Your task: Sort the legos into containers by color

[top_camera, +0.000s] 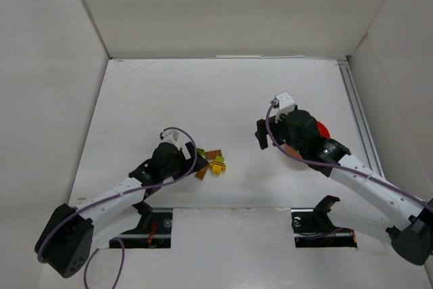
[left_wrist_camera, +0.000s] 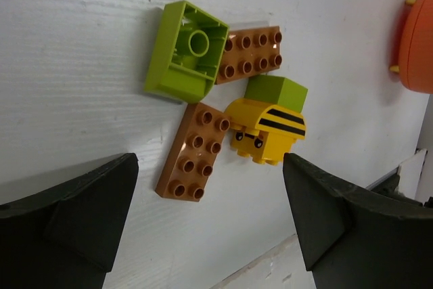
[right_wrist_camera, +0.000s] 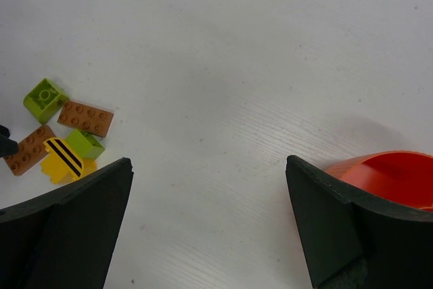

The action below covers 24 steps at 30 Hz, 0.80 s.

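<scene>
A small cluster of legos [top_camera: 212, 161] lies on the white table just ahead of my left gripper [top_camera: 192, 158]. In the left wrist view I see an upside-down lime brick [left_wrist_camera: 186, 52], two orange-brown plates [left_wrist_camera: 252, 53] [left_wrist_camera: 195, 151], a small lime brick [left_wrist_camera: 276, 91] and a yellow black-striped piece [left_wrist_camera: 267, 130]. My left gripper [left_wrist_camera: 210, 214] is open, with bare table between its fingers and the nearer brown plate just beyond them. My right gripper [right_wrist_camera: 208, 221] is open over bare table. The orange-red container [right_wrist_camera: 392, 177] sits beside its right finger and is partly hidden in the top view [top_camera: 324, 130].
White walls close in the table on the left, back and right. A metal rail [top_camera: 355, 109] runs along the right edge. Two black brackets [top_camera: 323, 209] stand near the arm bases at the front edge.
</scene>
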Tool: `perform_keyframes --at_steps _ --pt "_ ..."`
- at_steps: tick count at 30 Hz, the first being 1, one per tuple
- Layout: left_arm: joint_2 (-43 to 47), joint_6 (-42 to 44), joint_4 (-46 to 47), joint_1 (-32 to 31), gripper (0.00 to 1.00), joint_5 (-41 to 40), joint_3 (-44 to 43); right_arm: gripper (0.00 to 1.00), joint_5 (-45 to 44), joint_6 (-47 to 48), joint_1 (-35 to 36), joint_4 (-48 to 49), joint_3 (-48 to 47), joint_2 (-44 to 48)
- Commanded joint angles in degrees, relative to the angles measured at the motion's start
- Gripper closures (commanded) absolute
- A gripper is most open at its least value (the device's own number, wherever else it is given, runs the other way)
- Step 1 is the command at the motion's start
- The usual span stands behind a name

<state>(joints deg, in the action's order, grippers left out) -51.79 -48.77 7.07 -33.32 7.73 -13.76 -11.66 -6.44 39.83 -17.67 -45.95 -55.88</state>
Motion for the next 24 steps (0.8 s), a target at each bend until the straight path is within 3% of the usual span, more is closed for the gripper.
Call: perform_keyframes --at_steps 1,5,15,19,24 --pt "1.7 0.2 -4.7 -1.5 0.14 -0.5 -0.5 0.00 -0.9 -0.5 0.4 1.1 0.5 1.9" --pt "2.2 -1.0 -7.2 -1.5 0.29 -2.0 -0.5 0.00 -0.9 -1.0 0.4 1.1 0.5 1.9" --pt "-2.6 0.3 -9.6 -3.9 0.33 -5.9 -3.5 0.00 -1.4 -1.0 0.4 1.1 1.0 1.9" --pt "-5.9 1.6 -12.5 -7.7 0.46 -9.8 -6.2 0.00 -1.4 -1.0 0.4 0.6 1.0 1.9" --pt "-12.7 -0.9 -16.7 -15.0 0.45 -16.8 -9.8 0.00 -2.6 -1.0 0.4 0.6 1.6 2.5"
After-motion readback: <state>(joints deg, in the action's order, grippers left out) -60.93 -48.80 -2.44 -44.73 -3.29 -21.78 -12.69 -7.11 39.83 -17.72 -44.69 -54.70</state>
